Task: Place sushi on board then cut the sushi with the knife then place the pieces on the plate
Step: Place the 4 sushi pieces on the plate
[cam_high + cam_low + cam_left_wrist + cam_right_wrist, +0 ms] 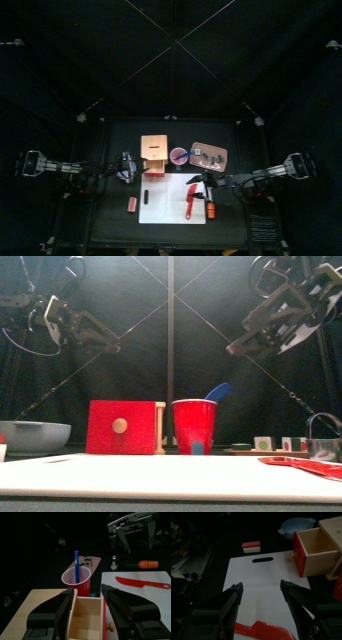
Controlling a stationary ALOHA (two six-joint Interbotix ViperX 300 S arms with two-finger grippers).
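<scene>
A white cutting board (pixel 171 203) lies at the table's front middle, and a red toy knife (pixel 191 206) rests on its right part. Behind it stands a red cup (pixel 194 426) holding a blue spoon (pixel 218 391). The pink plate (pixel 214 156) sits back right with small dark toys on it, too small to name. My left gripper (pixel 85 591) hangs open and empty above the wooden box (pixel 85 619). Over the board (pixel 264 574), my right gripper (pixel 261 587) is open and empty, with the red knife (pixel 264 631) just below its jaws.
The wooden box (pixel 155 150) with its red drawer front (pixel 123 426) stands behind the board. A blue-grey bowl (pixel 34 436) is at the left. A small red-and-white toy (pixel 132 204) lies left of the board, and an orange toy (pixel 211 210) right of it.
</scene>
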